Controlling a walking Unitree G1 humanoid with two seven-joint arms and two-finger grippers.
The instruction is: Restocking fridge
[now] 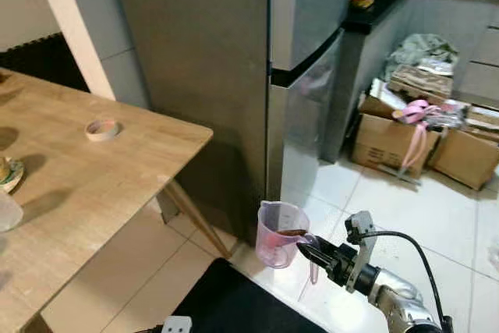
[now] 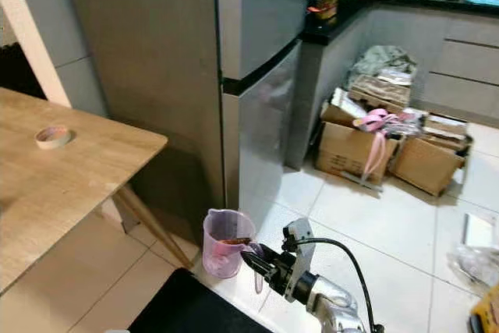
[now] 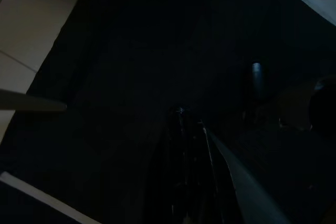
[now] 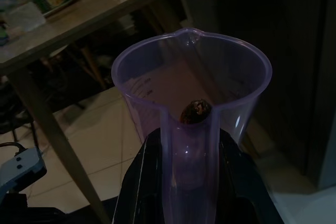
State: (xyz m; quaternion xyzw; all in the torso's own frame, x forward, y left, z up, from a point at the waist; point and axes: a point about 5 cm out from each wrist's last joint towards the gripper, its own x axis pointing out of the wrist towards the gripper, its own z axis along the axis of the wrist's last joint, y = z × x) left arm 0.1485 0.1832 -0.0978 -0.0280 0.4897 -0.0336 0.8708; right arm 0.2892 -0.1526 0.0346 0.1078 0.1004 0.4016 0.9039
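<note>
Gripping the handle of a pink jug (image 1: 281, 233), the right hand (image 1: 308, 252) holds it upright above the tiled floor (image 1: 405, 208), near the closed fridge's (image 1: 304, 76) front corner. Left of it juts the tabletop (image 1: 117, 169) edge; boxes (image 1: 390, 142) sit beyond open tiles.

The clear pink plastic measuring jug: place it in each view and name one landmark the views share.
Left eye view: the clear pink plastic measuring jug is low, right of centre, held by the right hand.
Right eye view: low centre.
Left wrist view: too dark to make it out.
Right wrist view: centre, close up.
Shared landmark: the grey steel fridge behind it.
</note>
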